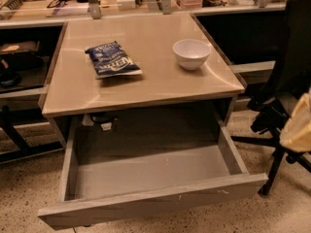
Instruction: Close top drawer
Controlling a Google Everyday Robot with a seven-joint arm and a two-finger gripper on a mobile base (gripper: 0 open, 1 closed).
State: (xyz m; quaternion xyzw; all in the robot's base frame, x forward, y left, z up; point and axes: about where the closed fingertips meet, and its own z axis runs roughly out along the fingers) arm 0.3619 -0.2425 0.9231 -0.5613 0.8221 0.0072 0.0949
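The top drawer [146,205] is pulled far out from under the tan tabletop [146,81]. It is a shallow grey wooden box with a long plain front panel that bears small white scuffs. Its inside [150,171] looks empty. My gripper is partly in the camera view. A pale cream shape [297,126] at the right edge is part of it; it hangs right of the drawer's front right corner and apart from it.
A blue snack bag [112,59] and a white bowl [191,53] sit on the tabletop. A black office chair [291,57] with a star base [272,144] stands close to the right of the drawer. Dark shelving [19,72] is on the left, over speckled floor.
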